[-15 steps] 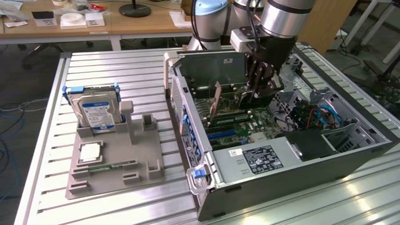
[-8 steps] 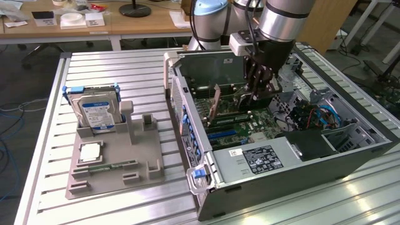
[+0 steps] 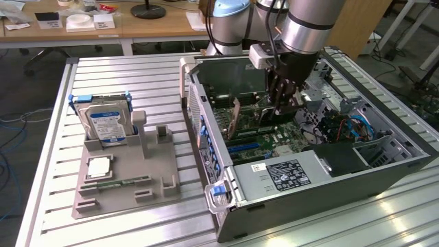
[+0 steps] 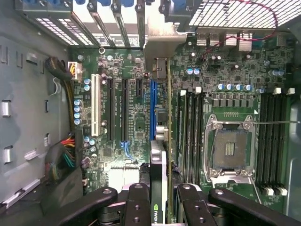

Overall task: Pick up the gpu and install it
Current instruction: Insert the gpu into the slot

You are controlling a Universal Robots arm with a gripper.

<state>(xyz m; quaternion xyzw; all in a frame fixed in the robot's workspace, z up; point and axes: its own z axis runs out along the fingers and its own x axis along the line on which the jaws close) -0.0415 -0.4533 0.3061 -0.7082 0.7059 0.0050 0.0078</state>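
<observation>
Wrist view: black two-fingered gripper (image 4: 163, 207) with its jaws closed partway on a thin, dark graphics card with a brownish board edge and silvery end bracket, the gpu (image 4: 159, 155). The card is seen edge-on and runs away from the fingers (image 4: 138, 202) toward the rear slot openings.

- Position: the gpu stands upright inside the open grey metal tower case (image 3: 384, 172), above the green motherboard (image 4: 127, 122). It runs along the long blue expansion slot (image 4: 153, 106). Cannot tell whether its lower edge is in the slot or just above it.
- Exterior view: the gripper (image 3: 285, 108) is down inside the case, and the gpu's (image 3: 238, 116) brownish end points toward the case's rear wall.
- Elsewhere: silver boxy hard drive with a blue-white label (image 3: 106, 123), upright in a grey plastic holder tray (image 3: 123, 180) on the slatted aluminium table (image 3: 123, 77), well apart from the case.

Handling, as judged:
- Light and stiff; it will not sag in the grip.
- Fragile: bare components on the face, contacts on the lower edge.
- The smooth faces could slip under a pinch.
- Best held on the upper edge, across the flat faces, as it is gripped now. That keeps the contact edge and bracket free.
</observation>
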